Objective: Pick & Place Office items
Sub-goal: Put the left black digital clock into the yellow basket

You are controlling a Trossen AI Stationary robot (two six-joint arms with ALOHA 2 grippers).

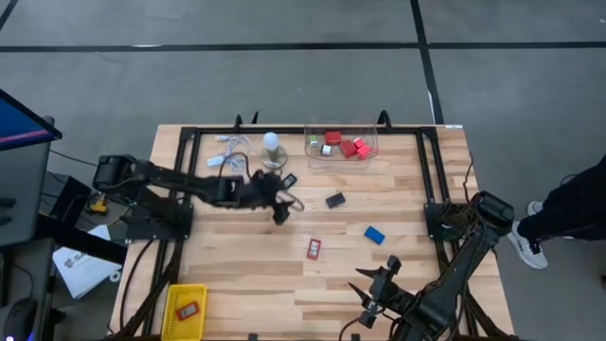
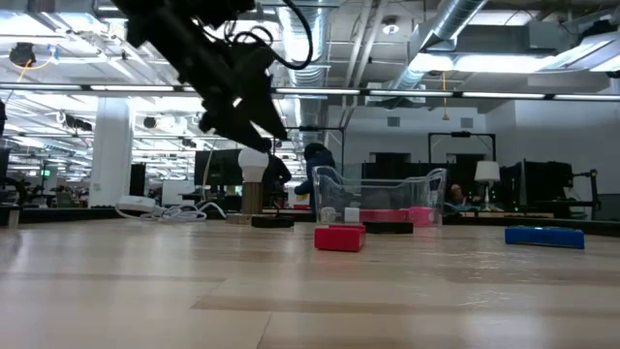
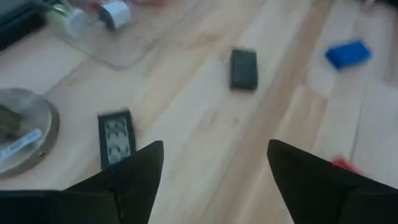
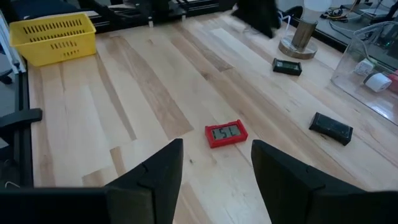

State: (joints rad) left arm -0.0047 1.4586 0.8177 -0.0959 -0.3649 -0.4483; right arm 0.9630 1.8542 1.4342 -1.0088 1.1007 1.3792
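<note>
Left gripper (image 1: 281,210) hung above table (image 1: 246,275) centre, arm stretched out, fingers apart, empty. Right gripper (image 1: 371,289) parked near front edge, also spread w/ nothing held.

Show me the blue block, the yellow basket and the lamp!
Blue block (image 1: 375,234): high view, middle of its top.
Yellow basket (image 4: 55,38): right wrist view, its slotted side wall.
Lamp (image 1: 272,143): high view, the white bulb.

Overhead view: straight down on the whole table (image 1: 284,275). Low view: table-top height, level across toward the clear bin (image 2: 378,199). Left wrist view: close above boards beside that bin. Right wrist view: farther back, facing it. Shared by all: red timer (image 1: 313,248) before the bin.
</note>
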